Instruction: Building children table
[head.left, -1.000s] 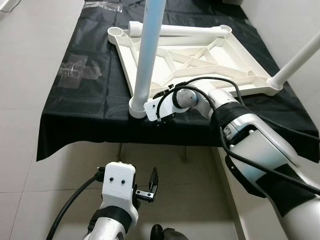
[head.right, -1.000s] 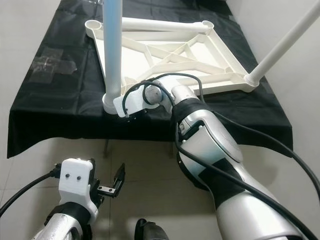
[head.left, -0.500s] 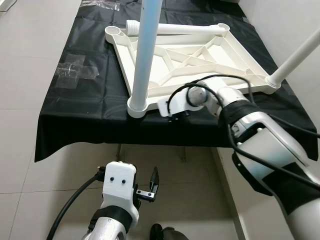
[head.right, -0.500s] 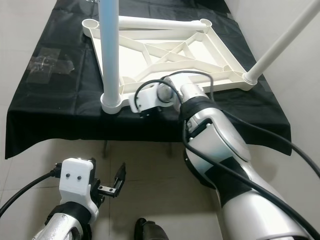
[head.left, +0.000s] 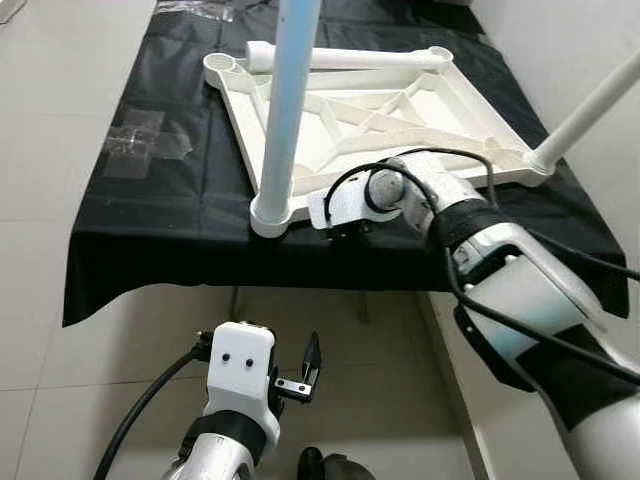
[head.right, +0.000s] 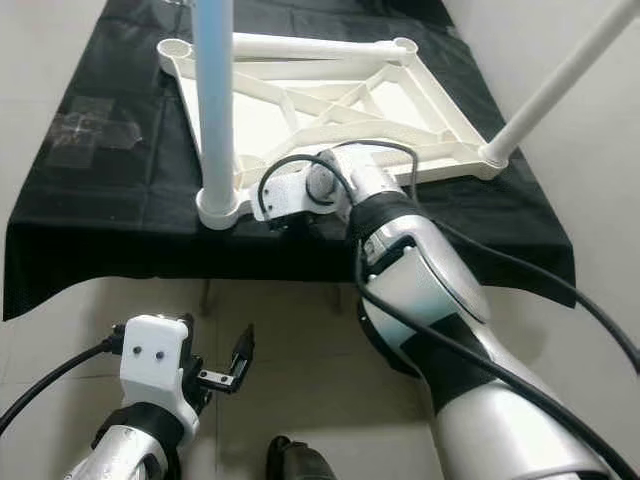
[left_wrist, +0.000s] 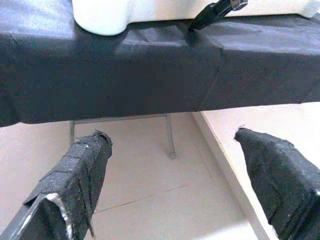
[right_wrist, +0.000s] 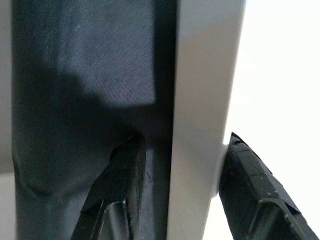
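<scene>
The white tabletop (head.left: 222, 68) lies upside down on a black-draped table (head.left: 160, 205). One pale blue leg (head.left: 285, 110) stands upright in its near left corner socket. A second leg (head.left: 590, 115) rises slanted from the near right corner, and a third (head.left: 340, 58) lies along the far edge. My right gripper (head.left: 345, 228) is at the tabletop's near rim (right_wrist: 197, 100), just right of the upright leg, open, with its fingers on either side of that rim. My left gripper (head.left: 300, 372) hangs low in front of the table, open, with nothing between its fingers (left_wrist: 80, 165).
The black cloth hangs over the table's front edge (left_wrist: 150, 75), with a thin metal table frame (left_wrist: 169, 132) and tiled floor beneath. A patch of clear tape (head.left: 140, 140) lies on the cloth at the left. A white wall (head.left: 560, 40) runs close along the right side.
My right gripper slid right along the near rim, away from the upright leg's base, then stayed about there. The camera drifted slightly. My left arm stayed put.
</scene>
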